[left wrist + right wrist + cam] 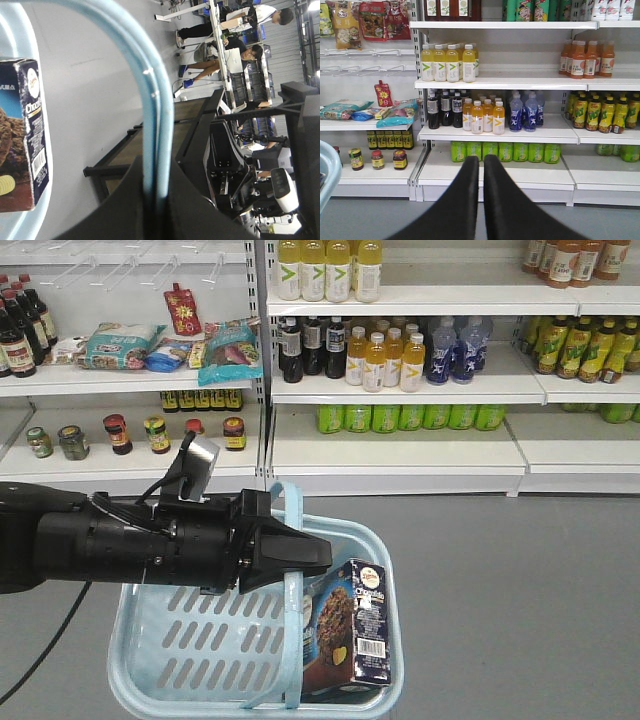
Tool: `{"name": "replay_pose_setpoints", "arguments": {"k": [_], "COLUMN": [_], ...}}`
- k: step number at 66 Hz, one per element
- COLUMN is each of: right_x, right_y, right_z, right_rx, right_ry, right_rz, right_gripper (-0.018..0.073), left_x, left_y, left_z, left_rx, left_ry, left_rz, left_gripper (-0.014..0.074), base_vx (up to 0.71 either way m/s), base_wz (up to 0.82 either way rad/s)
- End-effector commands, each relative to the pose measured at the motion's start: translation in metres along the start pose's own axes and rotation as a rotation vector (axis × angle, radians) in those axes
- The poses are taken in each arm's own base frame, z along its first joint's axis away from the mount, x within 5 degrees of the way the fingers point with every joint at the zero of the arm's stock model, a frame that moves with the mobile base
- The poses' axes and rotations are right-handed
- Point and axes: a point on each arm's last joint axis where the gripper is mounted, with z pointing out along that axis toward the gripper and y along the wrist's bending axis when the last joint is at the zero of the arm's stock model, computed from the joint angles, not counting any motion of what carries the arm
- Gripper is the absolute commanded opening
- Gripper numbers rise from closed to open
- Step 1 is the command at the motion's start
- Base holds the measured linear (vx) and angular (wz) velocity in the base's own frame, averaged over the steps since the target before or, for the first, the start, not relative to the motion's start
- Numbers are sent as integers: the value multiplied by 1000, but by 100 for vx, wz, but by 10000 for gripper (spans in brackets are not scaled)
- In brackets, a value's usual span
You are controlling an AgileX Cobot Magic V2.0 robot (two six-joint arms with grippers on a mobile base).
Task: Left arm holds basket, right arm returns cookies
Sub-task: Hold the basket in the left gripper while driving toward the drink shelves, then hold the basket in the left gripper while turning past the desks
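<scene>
**Basket gripped by its handle, cookies inside, right gripper empty**

The left gripper is clamped on the light blue handle of the basket; the wrist view shows the band pinched between its jaws. The Chocofela cookie box stands inside the basket against its right wall, slightly tilted. The right gripper is outside the basket, facing the drinks shelf, its fingers pressed together with nothing between them. For a clean pickup, as I judge it, the right fingers should part wide first, then descend over the box's narrow sides, clear of the handle, while the left arm holds the basket level.
</scene>
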Motion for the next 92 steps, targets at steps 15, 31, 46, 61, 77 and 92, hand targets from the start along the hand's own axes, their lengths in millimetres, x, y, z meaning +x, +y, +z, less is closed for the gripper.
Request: {"name": "replay_pose_setpoints", "arguments": {"k": [15, 31, 46, 61, 77, 92], "right_x": [-1, -1, -1, -1, -1, -1], "right_y": [0, 0, 0, 0, 0, 0], "right_z": [0, 0, 0, 0, 0, 0], "right_rx": [-1, -1, -1, -1, -1, -1], "right_ry": [-67, -67, -67, -67, -67, -67], "right_rz": [-13, -13, -13, -13, -13, -13], "right_gripper": [-6, -6, -6, -6, -6, -6], "left_x": [-4, -4, -4, -4, -4, -4], "left_y": [-31, -31, -31, -31, -31, -31], "left_z": [-7, -7, -7, -7, -7, -7], "left_rx": [152, 153, 153, 153, 152, 152], "left_ry": [-49, -48, -48, -48, -49, -49], "left_rz": [1, 1, 1, 1, 1, 1], "left_gripper": [-3, -3, -3, -3, -3, -3], "base_vx": [40, 38, 36, 31, 27, 22], "base_wz": [-4, -23, -52, -71, -74, -77]}}
